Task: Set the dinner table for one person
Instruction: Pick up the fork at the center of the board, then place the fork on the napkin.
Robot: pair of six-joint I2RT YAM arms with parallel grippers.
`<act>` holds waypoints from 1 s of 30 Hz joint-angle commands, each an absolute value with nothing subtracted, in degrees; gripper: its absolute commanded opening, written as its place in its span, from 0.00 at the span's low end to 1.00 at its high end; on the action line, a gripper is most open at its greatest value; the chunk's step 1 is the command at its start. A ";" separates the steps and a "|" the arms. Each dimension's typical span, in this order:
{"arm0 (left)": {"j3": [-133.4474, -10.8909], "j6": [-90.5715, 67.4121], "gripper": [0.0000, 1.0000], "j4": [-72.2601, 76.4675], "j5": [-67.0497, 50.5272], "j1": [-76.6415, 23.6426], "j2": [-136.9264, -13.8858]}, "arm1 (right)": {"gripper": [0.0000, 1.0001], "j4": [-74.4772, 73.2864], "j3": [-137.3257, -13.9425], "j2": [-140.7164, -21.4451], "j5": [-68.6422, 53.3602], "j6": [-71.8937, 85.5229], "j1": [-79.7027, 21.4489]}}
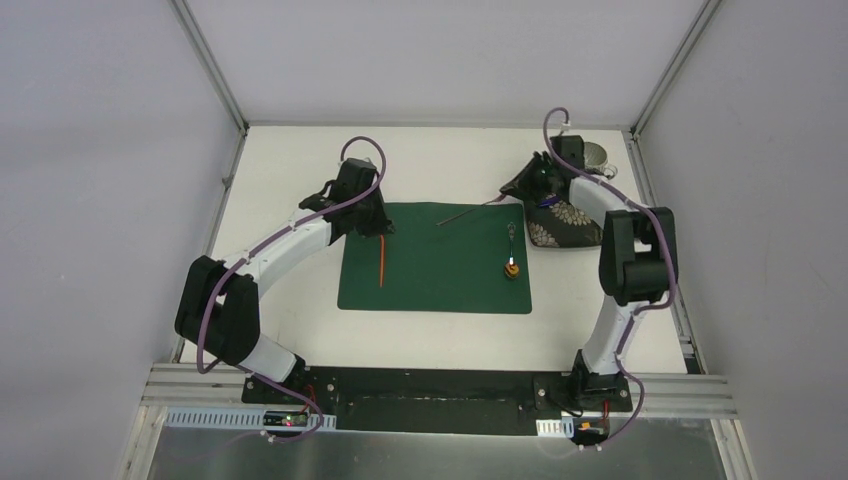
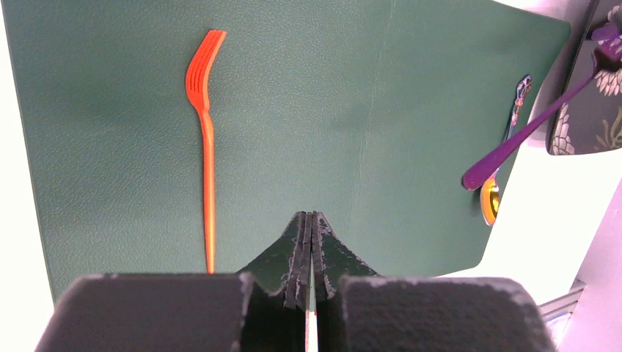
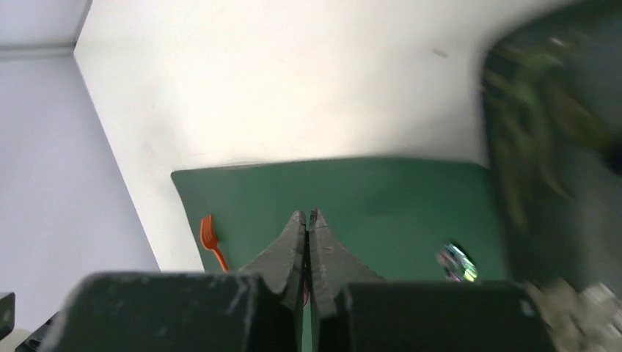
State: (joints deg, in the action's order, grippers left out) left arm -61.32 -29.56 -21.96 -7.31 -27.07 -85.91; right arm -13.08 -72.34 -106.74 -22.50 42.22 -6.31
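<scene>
A white table [image 1: 440, 160] is lying between pale walls, carrying a green mat [image 1: 440, 285]. From above, my left gripper [image 1: 378, 222] is hovering near an orange fork [image 1: 382, 262] at the mat's left. My right gripper [image 1: 512, 192] is hanging beside a dark plate [image 1: 565, 228], with a spoon [image 1: 511, 255] lying on the mat. My left wrist is showing its jaws pressed together, empty, and a purple fork [image 2: 528, 125] reaching from the plate over the spoon. My right wrist is showing jaws closed on the purple fork, the plate blurring at right.
</scene>
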 commanded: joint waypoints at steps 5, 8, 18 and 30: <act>-63.58 -29.05 0.00 -23.77 -4.48 -27.60 -83.82 | 0.00 -20.56 -93.47 -117.96 -31.91 29.12 -13.88; -63.86 -29.17 0.00 -24.41 -4.50 -27.60 -84.10 | 0.00 -27.40 -99.68 -121.72 -31.71 22.80 -16.59; -64.43 -29.26 0.00 -25.35 -3.95 -27.60 -84.52 | 0.00 -35.78 -107.66 -126.20 -30.92 10.68 -23.05; -64.09 -29.36 0.00 -25.82 -3.15 -27.60 -84.34 | 0.00 -35.74 -115.79 -133.19 -35.52 7.67 -31.02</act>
State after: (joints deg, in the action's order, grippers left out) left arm -62.46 -29.56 -25.58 -4.89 -27.07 -85.82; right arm -36.36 -111.39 -131.52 -32.05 9.06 -28.71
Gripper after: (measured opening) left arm 0.008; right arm 0.015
